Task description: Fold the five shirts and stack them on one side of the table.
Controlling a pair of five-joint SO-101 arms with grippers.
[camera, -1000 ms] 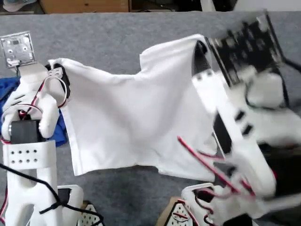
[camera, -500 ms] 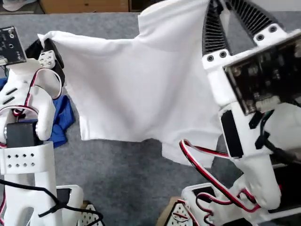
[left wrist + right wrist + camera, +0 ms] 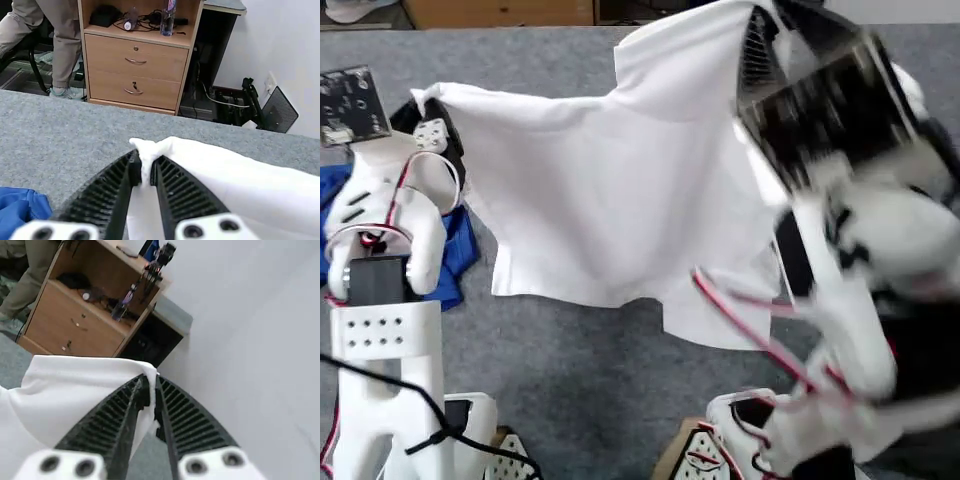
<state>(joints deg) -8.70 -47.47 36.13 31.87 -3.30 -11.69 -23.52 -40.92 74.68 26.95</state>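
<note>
Above the table (image 3: pixel 580 400), left gripper (image 3: pixel 144 165) and right gripper (image 3: pixel 151 385) each pinch a corner of the white shirt (image 3: pixel 620 200), likely light, limp cloth best held at edges.

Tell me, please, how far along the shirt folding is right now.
Done: nothing looks folded yet. In hand: the left gripper and right gripper each pinch an edge of the white shirt, holding it spread over the table. Left: folding it, the crumpled blue garment beside the left arm, the rest, then stacking.
</note>
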